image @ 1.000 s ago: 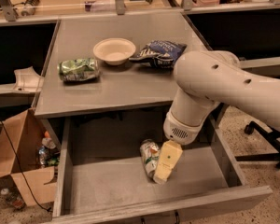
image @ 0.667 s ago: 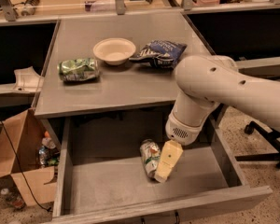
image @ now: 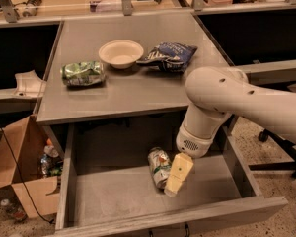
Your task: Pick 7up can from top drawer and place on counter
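Observation:
The 7up can (image: 159,167), green and white with silver ends, lies on its side on the floor of the open top drawer (image: 108,194), near the middle. My gripper (image: 174,177) reaches down into the drawer from the white arm (image: 222,102) and sits right against the can's right side, touching or nearly touching it. The grey counter (image: 138,90) lies just behind and above the drawer.
On the counter are a shiny green can at the left, a cream bowl (image: 121,53) in the middle and a blue chip bag (image: 168,56) to its right. A cardboard box (image: 17,181) of bottles stands on the floor at the left. A chair base (image: 278,157) is at the right.

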Available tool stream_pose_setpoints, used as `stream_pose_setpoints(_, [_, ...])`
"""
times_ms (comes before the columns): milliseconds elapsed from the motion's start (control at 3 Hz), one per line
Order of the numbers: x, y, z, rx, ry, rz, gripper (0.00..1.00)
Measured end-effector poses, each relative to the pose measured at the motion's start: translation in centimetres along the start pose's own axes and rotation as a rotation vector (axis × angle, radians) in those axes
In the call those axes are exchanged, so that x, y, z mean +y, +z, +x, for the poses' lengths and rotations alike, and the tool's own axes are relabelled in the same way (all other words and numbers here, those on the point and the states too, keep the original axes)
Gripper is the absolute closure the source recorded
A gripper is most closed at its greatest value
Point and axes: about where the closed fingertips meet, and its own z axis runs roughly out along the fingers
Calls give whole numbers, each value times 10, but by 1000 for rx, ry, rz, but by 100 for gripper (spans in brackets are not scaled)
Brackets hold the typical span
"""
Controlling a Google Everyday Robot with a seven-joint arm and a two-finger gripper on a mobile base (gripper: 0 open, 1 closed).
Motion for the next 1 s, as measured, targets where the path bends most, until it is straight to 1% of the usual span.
stream_pose_setpoints(333, [-2, 19, 2, 30, 72, -53, 0])
stream_pose_setpoints(667, [-2, 19, 2, 30, 72, -53, 0])
stream_pose_setpoints(1000, [-6, 26, -2, 54, 115, -56, 0])
